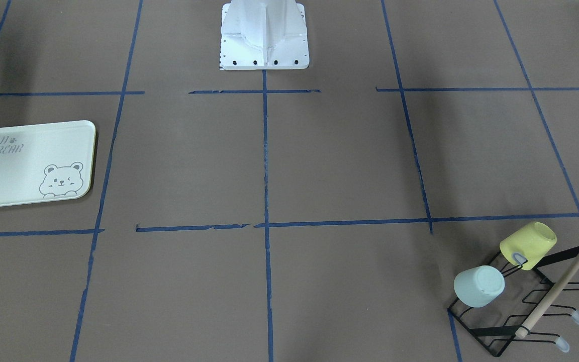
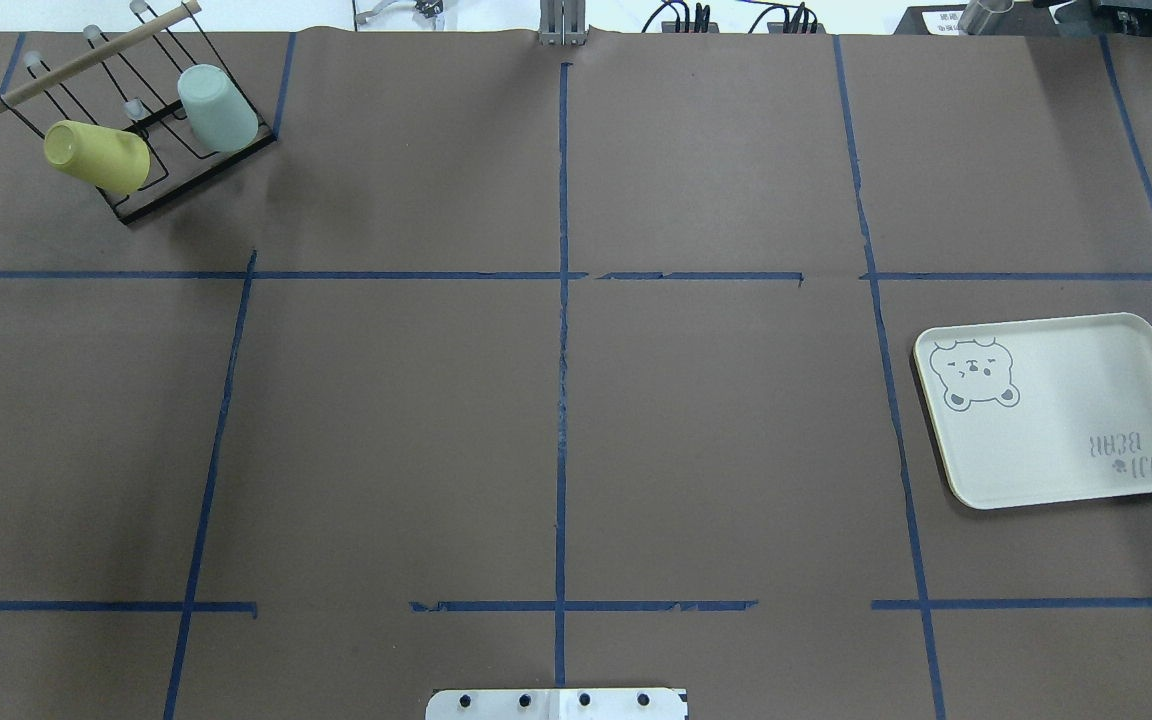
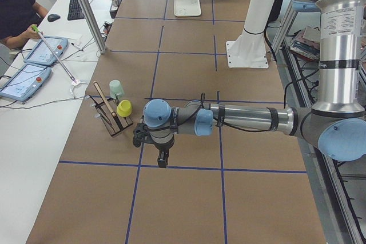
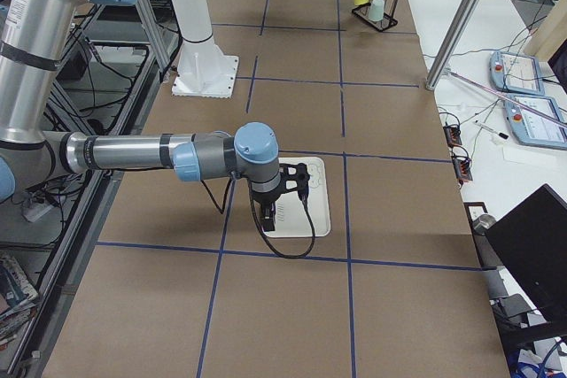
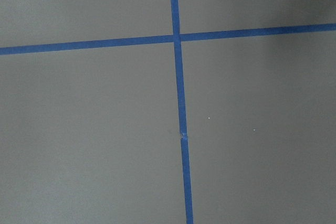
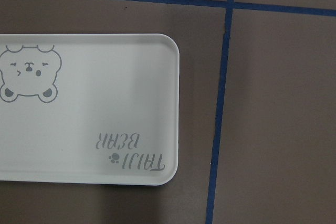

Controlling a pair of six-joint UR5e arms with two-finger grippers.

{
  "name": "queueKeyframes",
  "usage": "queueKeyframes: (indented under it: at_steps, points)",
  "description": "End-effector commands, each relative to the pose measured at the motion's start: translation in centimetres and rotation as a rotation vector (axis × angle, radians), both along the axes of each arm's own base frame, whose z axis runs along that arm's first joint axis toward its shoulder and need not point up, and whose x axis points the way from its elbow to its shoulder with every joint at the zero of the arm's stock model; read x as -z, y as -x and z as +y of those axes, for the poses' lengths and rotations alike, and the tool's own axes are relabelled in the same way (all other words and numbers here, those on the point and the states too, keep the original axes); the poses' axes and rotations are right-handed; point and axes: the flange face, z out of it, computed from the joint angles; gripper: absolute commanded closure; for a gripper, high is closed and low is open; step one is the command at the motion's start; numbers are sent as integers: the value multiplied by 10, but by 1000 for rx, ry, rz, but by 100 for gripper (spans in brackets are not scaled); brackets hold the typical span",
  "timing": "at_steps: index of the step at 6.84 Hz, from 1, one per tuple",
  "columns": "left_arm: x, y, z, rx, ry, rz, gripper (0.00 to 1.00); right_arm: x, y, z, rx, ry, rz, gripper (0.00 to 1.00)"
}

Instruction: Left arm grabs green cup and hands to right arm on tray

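Nothing had been picked up when I looked: the green cup (image 1: 479, 286) sat mouth-down on a prong of the black wire rack (image 1: 490, 329) at the lower right of the front-facing view, which is the upper left corner in the overhead one. The yellow cup (image 1: 528, 245) was tilted on the neighbouring prong, close by but apart. In the left-end view the left arm (image 3: 246, 118) stretched across mid-frame, with the left gripper (image 3: 162, 163) pointing down over bare table (image 2: 386, 430), a little to the lower right of the rack. Its wrist camera showed only brown paper and a cross of blue tape (image 5: 177, 38). The right arm (image 4: 133, 152) held the right gripper (image 4: 269, 226) over the tray (image 2: 1066, 430), which lay at the right edge of the overhead frame with nothing on it. From those side angles I could not tell whether either pair of fingers was spread or pressed together. I judged this the approach step. Next the left gripper would need to travel to the rack, close around the green cup's wall clear of the yellow one, and lift it straight off its prong.
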Motion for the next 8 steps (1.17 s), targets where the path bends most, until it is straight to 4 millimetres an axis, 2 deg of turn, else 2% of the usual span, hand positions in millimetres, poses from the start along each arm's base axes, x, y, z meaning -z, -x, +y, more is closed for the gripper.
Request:
queueKeyframes:
  at_steps: [1,2,4,5,7,8]
  points:
    - [7,-2,2,-12,-22,2,0,-4,0,3,2,8,-5,0]
    - [16,-11,3,-30,-39,-6,0,-5,0,4,4,12,-5,0]
    - [14,-14,4,-30,-27,4,0,-4,1,4,3,9,-15,0]
    - [5,-14,5,-38,-30,4,0,-4,1,4,1,11,-15,0]
    - [19,-14,4,-38,-59,9,0,-4,1,4,1,11,-18,0]
    - [11,-15,5,-39,-43,8,0,-3,2,4,1,13,-26,0]
